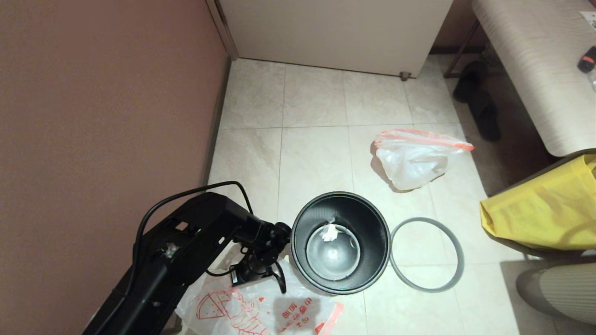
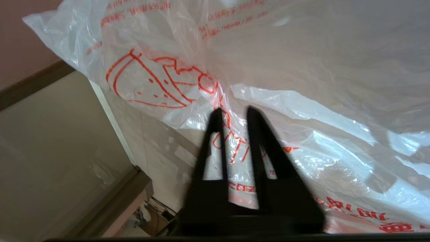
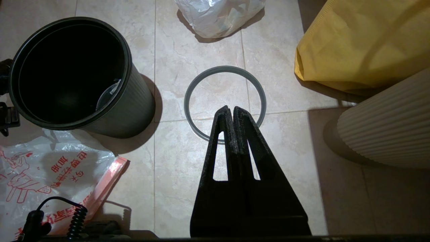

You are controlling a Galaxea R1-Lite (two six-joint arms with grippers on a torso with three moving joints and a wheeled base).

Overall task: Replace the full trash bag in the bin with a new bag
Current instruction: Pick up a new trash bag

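Beyond the two slightly parted, empty black fingers of the left gripper (image 2: 233, 112) is the new bag (image 1: 260, 314), a thin translucent white plastic bag printed with a large red line-drawn cartoon and red characters and edged with a pink-red band. Most of that bag is spread flat on the pale tiled floor (image 1: 316, 102) nearest the robot, on its left side, and one edge is tucked against the foot of the bin. In the left wrist view the plastic is seen spread out beyond the fingertips. The right gripper (image 3: 231, 109) is seen only in its own wrist view, its fingers pressed together with nothing between them, held above the near arc of the thin grey rim ring (image 1: 427, 254). That ring is laid flat on the tiles just to the right of the bin, apart from it. The bin (image 1: 340, 242), a small round black wastebasket, is stood upright beyond the new bag; a small scrap of white paper (image 1: 329, 231) is seen on its shiny silvery inner bottom. Further right a yellow fabric bag (image 1: 545, 209) is set beside a ribbed cream object (image 3: 389, 124). Farther off, beyond the bin and the ring, the full trash bag (image 1: 414, 158), a bunched translucent white plastic bag with an orange-red top band, is left lying on the floor.
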